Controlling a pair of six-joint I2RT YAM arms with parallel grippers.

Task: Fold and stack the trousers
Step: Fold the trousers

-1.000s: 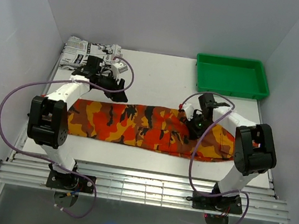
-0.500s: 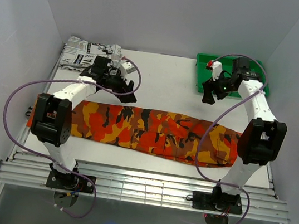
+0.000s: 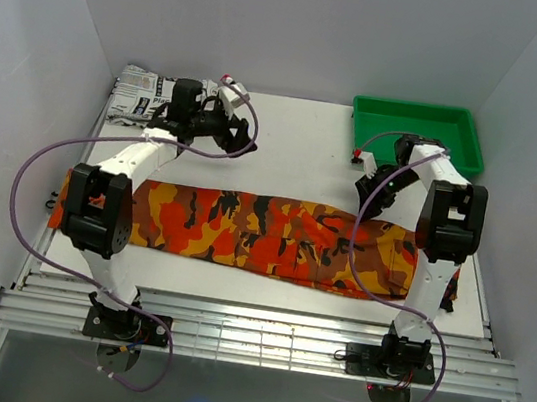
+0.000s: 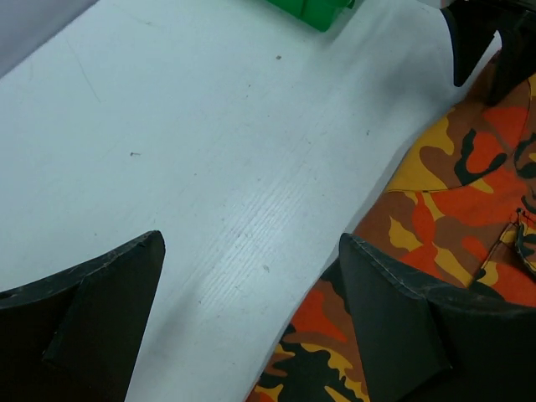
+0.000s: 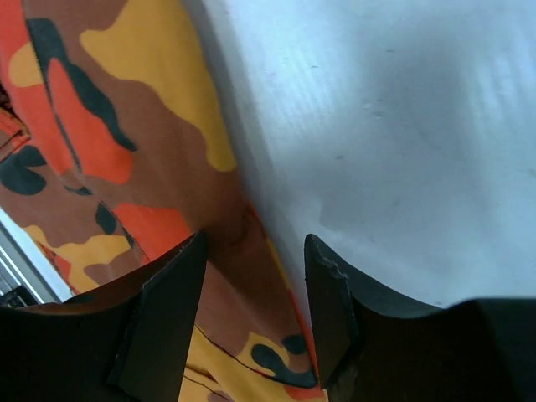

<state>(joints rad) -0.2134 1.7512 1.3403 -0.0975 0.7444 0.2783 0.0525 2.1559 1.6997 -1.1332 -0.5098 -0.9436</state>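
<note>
The camouflage trousers [image 3: 264,233] lie flat in a long band across the table, left to right. My left gripper [image 3: 235,137] is open and empty, over bare table just behind the band; in the left wrist view [image 4: 251,243] the cloth [image 4: 469,193] shows at the lower right. My right gripper [image 3: 371,194] is open at the far edge of the trousers near their right end. In the right wrist view [image 5: 255,243] its jaws straddle that cloth edge [image 5: 100,109] and are not closed on it.
A green tray [image 3: 415,132] stands at the back right, and its corner [image 4: 314,10] shows in the left wrist view. A folded black-and-white newspaper-print garment [image 3: 143,93] lies at the back left. White walls close in three sides.
My right gripper has come down from beside the green tray to the trousers' far edge. My left gripper has drawn back and up a little. The trousers have not moved in the last half second.
</note>
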